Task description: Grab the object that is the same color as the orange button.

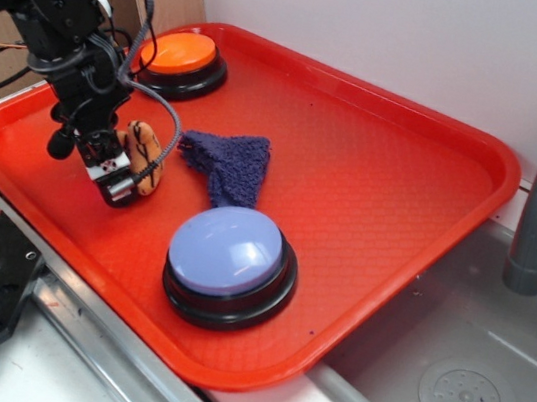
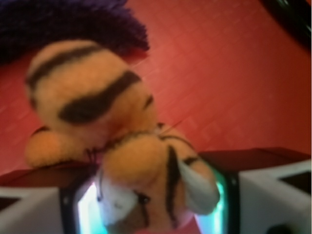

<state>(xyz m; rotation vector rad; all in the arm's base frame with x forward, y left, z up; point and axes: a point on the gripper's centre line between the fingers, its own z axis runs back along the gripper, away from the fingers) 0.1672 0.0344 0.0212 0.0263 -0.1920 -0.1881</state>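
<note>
The pincer is gripping the plush tiger by its head at the left of the red tray. Advised: keep the jaws closed firmly and lift straight up, avoiding the purple-blue knitted cloth.

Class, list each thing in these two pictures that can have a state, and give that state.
Gripper: shut on the tiger.
Tiger: head between the fingers, body sticking out.
Cloth: crumpled, lying on the tray.
Orange button: untouched.
Lavender button: untouched.
</note>
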